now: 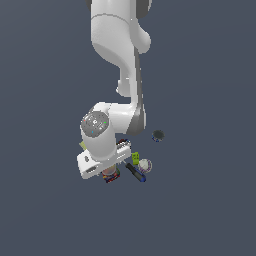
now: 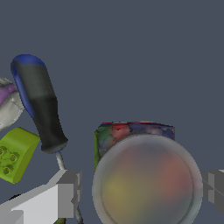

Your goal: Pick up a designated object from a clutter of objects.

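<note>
Down low over the pile, wrist view first, left to right. Whitish ball [image 2: 6, 105] with a purple patch, cut off at the frame edge. Just beside it a green brick [image 2: 15, 154], studs showing. Then the blue-handled screwdriver [image 2: 39, 105], black grip, thin metal shaft running down behind the near finger. Grey finger pad [image 2: 65, 194] on one side, the other finger [image 2: 214, 190] on the far side — gripper [image 2: 140, 192] spread wide, straddling the short stubby can [image 2: 144, 175]. Can upright between the pads, greyish-orange round top facing the camera, a boxy object behind it patched red, blue and green. A small gap visible at each pad — not closed on it.

Exterior view now: arm reaching straight down, hand [image 1: 102, 162] covering most of the pile. Can [image 1: 111, 175] peeking out under the hand. To the exterior view's right of it, brick [image 1: 135, 158], screwdriver [image 1: 135, 173] and ball [image 1: 145, 164] close together. Dark disc [image 1: 158, 135] well apart, further toward the exterior view's right.
</note>
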You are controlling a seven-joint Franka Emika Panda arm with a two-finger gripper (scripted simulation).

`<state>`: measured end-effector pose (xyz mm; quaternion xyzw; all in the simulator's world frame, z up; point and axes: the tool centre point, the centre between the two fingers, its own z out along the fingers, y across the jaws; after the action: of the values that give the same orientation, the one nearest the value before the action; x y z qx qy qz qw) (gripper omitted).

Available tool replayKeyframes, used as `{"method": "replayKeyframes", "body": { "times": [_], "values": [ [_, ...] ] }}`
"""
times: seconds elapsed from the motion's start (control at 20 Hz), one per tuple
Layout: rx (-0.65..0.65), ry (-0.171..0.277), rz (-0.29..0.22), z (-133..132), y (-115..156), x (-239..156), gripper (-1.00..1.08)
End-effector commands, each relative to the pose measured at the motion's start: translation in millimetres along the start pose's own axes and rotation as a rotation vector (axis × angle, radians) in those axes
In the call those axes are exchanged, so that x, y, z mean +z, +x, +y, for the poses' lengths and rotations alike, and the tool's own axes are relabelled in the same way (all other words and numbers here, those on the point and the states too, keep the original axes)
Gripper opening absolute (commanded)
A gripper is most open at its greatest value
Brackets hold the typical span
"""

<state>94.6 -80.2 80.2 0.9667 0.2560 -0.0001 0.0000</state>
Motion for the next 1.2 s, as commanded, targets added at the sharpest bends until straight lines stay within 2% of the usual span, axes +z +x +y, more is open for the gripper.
{"method": "replayKeyframes", "body": {
  "times": [0.0, 0.3, 0.35, 1.15],
  "values": [
    [-0.001, 0.0, 0.0, -0.3, -0.4, 12.7, 1.0],
    [-0.002, 0.0, 0.0, 0.6, 0.7, 22.2, 1.0],
    [-0.002, 0.0, 0.0, 0.6, 0.7, 22.2, -1.0],
    [-0.001, 0.0, 0.0, 1.4, -3.1, 13.2, -1.0]
  ]
}}
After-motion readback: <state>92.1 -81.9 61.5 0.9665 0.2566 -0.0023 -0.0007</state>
